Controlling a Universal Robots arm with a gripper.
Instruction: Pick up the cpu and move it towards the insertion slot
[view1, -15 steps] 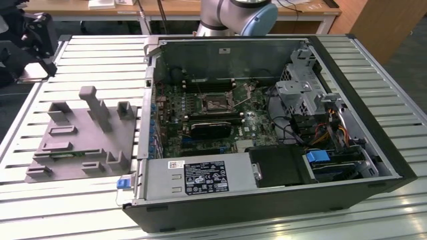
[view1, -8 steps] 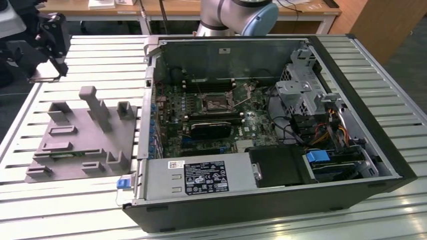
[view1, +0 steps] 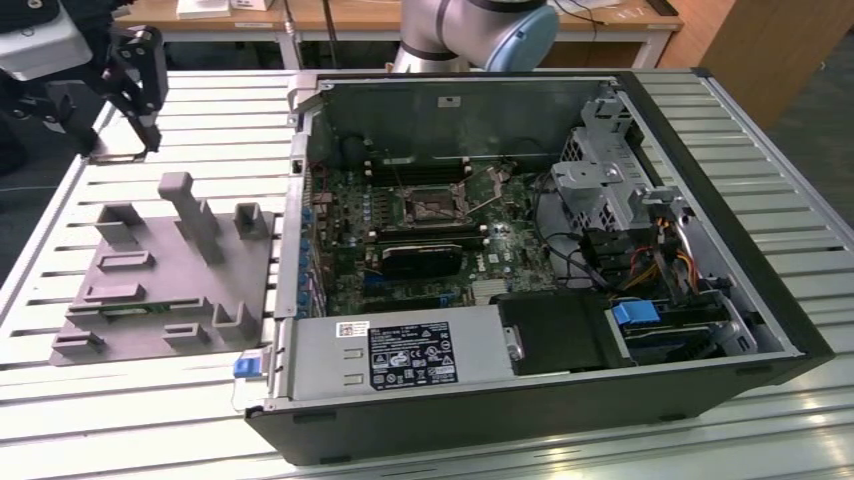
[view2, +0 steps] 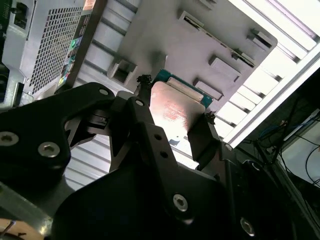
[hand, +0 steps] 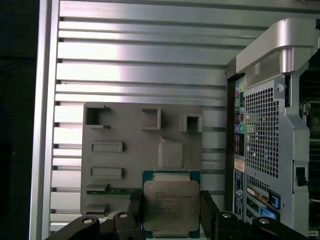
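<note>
- Open PC case (view1: 534, 250) takes up the middle of the exterior view, sitting on the slatted worktop (view1: 774, 130).
- Grey fixture plate (hand: 142, 150) is mid-frame in the first wrist view.
- Insertion slot (view1: 434, 205) is dead centre of the exterior view, nothing in it so far.
- End effector (hand: 170, 210) is clamped on the cpu (hand: 171, 206), lower centre in the first wrist view. So the pickup looks done, and the whole carry over to the slot is left.

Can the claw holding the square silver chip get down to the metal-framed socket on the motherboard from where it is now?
Probably yes. The claw grips the square silver chip above the grey fixture plate, beside the open computer case. The metal-framed socket lies uncovered, with only the case wall to clear.
</note>
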